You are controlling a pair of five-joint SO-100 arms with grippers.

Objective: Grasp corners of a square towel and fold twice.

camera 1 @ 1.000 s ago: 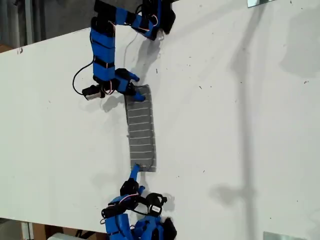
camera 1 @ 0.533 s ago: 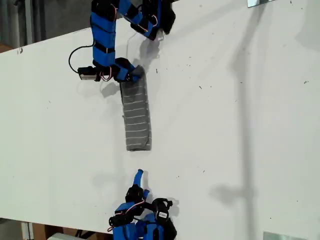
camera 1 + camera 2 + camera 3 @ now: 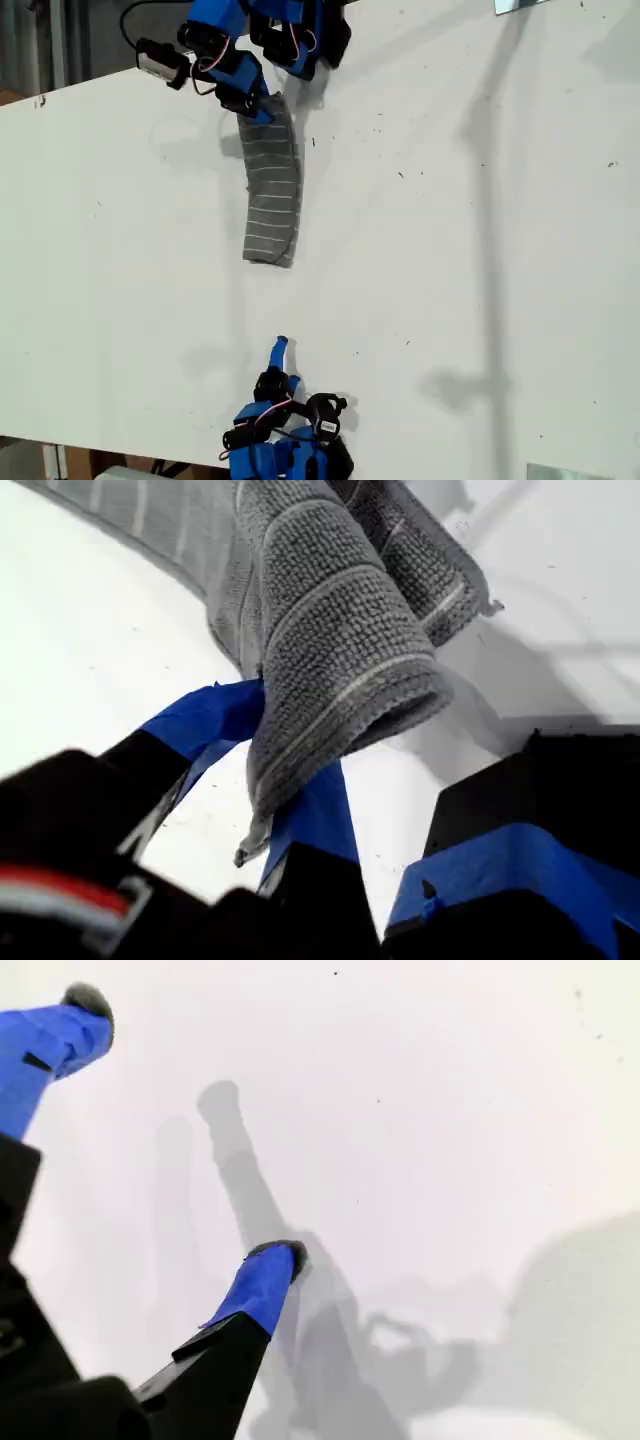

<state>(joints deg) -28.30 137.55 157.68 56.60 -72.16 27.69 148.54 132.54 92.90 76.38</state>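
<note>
Overhead, white table (image 3: 450, 250) bare beside towel (image 3: 272, 190); first end effector (image 3: 255, 108) grips towel, second end effector (image 3: 280, 350) released.

Towel (image 3: 272, 190) lies as a long folded strip on the counter (image 3: 480, 250), near the exterior view's top. Its far end sits between the fingers of my first hand (image 3: 262, 780). My second hand (image 3: 280, 348) is well apart, near the exterior view's bottom edge, over bare counter.
</note>
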